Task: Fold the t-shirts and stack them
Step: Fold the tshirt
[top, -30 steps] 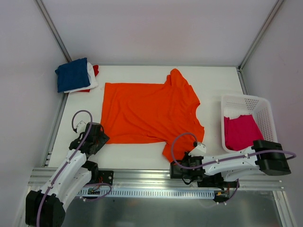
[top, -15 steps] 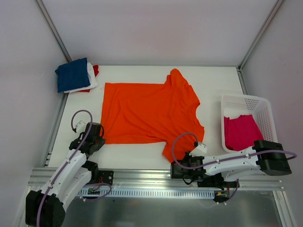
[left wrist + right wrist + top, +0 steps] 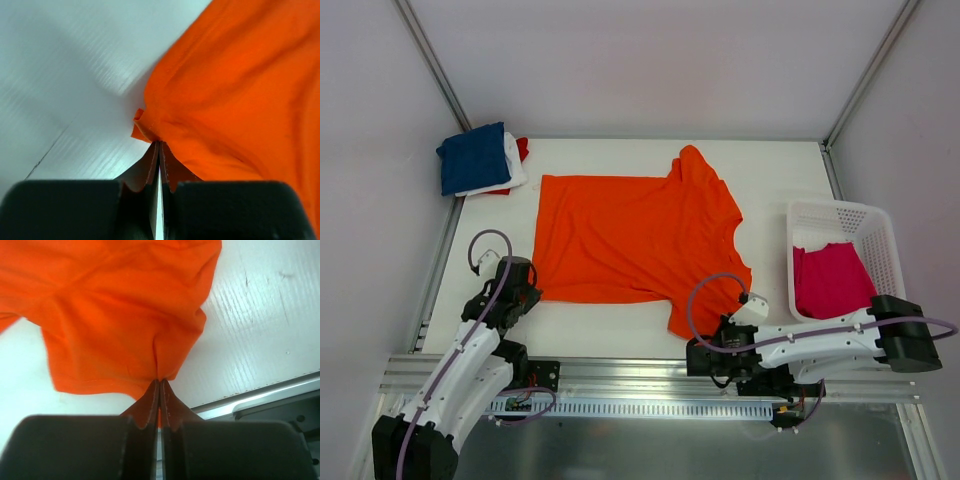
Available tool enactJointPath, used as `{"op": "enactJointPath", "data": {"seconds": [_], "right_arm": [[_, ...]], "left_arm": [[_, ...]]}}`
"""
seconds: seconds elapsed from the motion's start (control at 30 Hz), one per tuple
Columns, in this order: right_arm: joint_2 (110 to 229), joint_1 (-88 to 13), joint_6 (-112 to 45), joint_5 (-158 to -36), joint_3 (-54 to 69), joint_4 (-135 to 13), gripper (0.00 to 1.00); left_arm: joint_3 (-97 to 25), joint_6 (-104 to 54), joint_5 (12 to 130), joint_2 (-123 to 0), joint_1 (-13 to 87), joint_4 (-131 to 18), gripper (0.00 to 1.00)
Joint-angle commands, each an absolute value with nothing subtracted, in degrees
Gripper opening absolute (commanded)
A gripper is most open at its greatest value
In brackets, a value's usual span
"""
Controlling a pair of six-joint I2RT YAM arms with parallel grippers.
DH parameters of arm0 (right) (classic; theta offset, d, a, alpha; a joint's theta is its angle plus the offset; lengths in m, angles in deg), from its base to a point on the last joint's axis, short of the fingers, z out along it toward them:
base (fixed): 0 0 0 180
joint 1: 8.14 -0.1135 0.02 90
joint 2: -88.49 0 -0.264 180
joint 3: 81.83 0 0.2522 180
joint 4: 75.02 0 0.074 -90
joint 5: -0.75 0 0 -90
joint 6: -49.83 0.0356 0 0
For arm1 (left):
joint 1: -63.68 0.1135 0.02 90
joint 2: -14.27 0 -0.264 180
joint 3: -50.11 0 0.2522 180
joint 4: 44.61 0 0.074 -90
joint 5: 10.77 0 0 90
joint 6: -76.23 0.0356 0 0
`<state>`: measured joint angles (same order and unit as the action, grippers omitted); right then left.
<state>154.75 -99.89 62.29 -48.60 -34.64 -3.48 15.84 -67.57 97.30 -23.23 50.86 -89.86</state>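
Observation:
A bright orange t-shirt (image 3: 630,235) lies spread over the middle of the white table. My left gripper (image 3: 528,291) is shut on its near-left hem corner; the left wrist view shows that corner (image 3: 145,127) pinched at my fingertips (image 3: 159,144). My right gripper (image 3: 692,342) is shut on the near sleeve of the orange t-shirt (image 3: 120,315), the cloth bunched at the tips (image 3: 160,381). Folded tees sit stacked at the far left: navy blue (image 3: 472,157) over white (image 3: 516,160) over red (image 3: 523,148). A magenta-pink t-shirt (image 3: 830,279) lies in the basket.
A white lattice basket (image 3: 880,235) stands at the table's right edge. A metal rail (image 3: 650,372) runs along the near edge under both arms. Grey walls close in the back and sides.
My left gripper has closed on the shirt's near-left corner and risen slightly. The right arm has moved a little up and to the right with the sleeve still held.

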Motion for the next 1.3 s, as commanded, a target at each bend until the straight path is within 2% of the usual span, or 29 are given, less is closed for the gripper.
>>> {"op": "enactJointPath", "data": {"seconds": [0.0, 0.37, 0.77, 1.07, 1.27], "right_arm": [[152.9, -100.0, 64.4, -43.1, -29.4, 6.7, 0.01], [153.0, -98.8, 64.7, -35.1, -20.1, 20.5, 0.00], [149.8, -96.4, 69.5, -32.4, -19.7, 31.9, 0.00], [143.9, -88.0, 63.8, -27.1, -20.3, 33.4, 0.01], [145.5, -83.8, 60.1, -21.6, -18.5, 33.3, 0.00]], "left_arm": [[11.2, -64.2, 96.9, -21.4, 50.3, -89.7, 0.00], [4.4, -61.9, 96.2, -21.4, 50.3, -90.1, 0.00], [3.4, -58.9, 99.9, -20.1, 50.3, -90.4, 0.00], [2.3, -59.2, 101.6, -22.4, 50.3, -90.3, 0.00], [1.3, -60.8, 102.1, -25.1, 50.4, -89.2, 0.00]]}}
